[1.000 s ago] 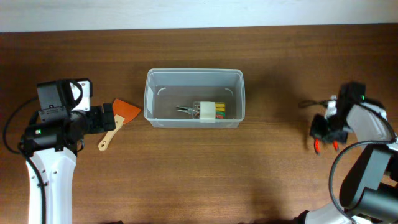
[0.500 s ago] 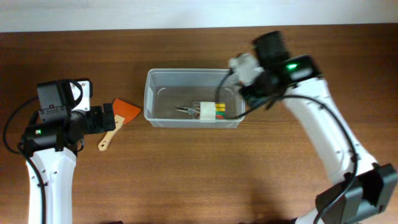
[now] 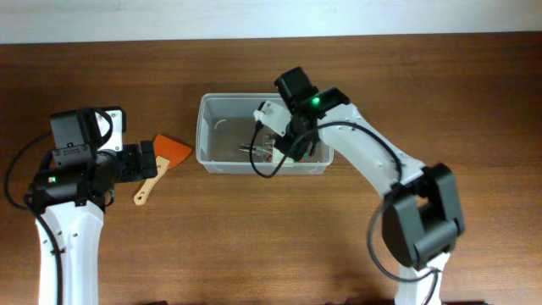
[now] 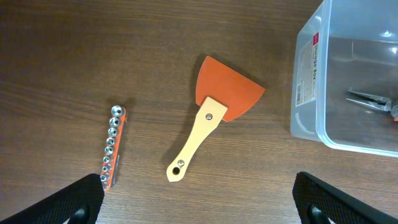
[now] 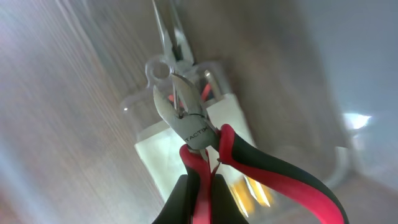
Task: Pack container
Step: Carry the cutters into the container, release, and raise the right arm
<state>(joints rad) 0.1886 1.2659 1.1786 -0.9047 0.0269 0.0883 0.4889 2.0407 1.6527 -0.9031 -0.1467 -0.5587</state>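
Note:
The clear plastic container stands at the table's middle; its left wall shows in the left wrist view. Grey long-nose pliers and a small clear packet of coloured bits lie inside it. My right gripper is over the container's inside, shut on one handle of red-and-black pliers that hang nose-down above the packet. My left gripper is open and empty, above an orange scraper with a wooden handle left of the container.
An orange rail of sockets lies on the table left of the scraper. The scraper rests close to the container's left wall. The table's back edge meets a pale wall.
My right arm swung from the table's right side over to the container, carrying the red-and-black pliers, and now reaches down inside it. The left arm has not moved.

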